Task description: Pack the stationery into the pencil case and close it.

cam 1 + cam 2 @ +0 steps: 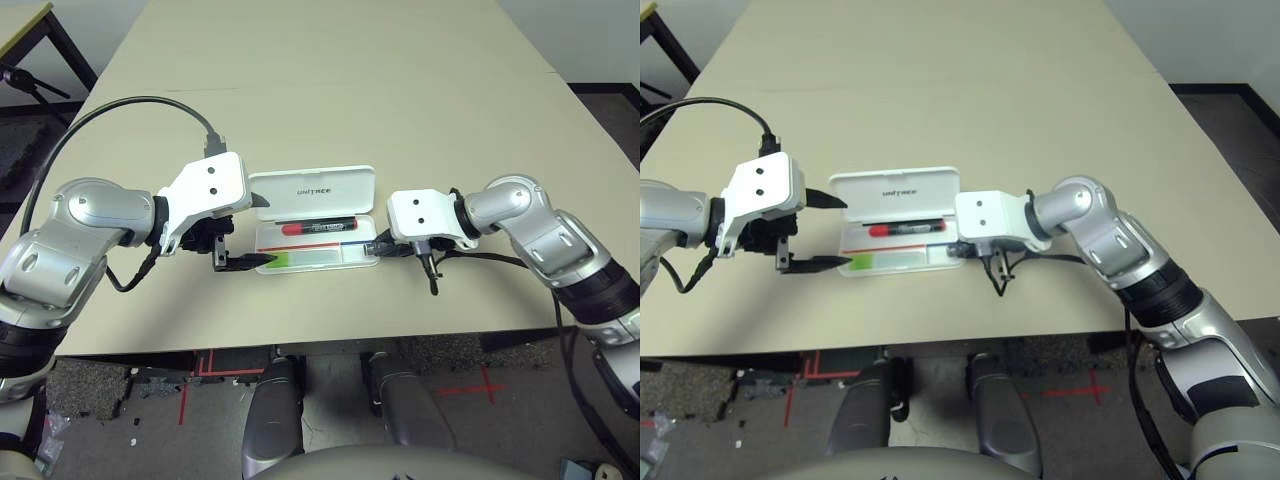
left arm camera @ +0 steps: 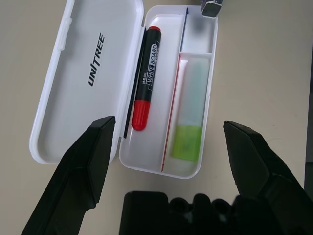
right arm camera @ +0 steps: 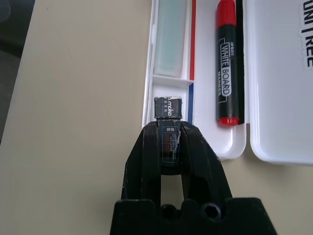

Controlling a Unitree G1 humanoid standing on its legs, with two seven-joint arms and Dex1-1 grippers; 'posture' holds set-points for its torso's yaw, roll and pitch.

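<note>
Pinching small black eraser (image 3: 168,108), right claw (image 3: 171,139), glossy white rounded case (image 2: 88,78)

1. Beige table (image 1: 330,90) takes up most of the frame, matte top, faint seam running across the upper part.
2. Second table (image 1: 22,25) at upper left: yellowish top, black legs.
3. Dark speckled floor (image 1: 130,400) along the bottom, with red tape marks (image 1: 480,385).
4. Pale wall (image 1: 590,35) at upper right.
</note>
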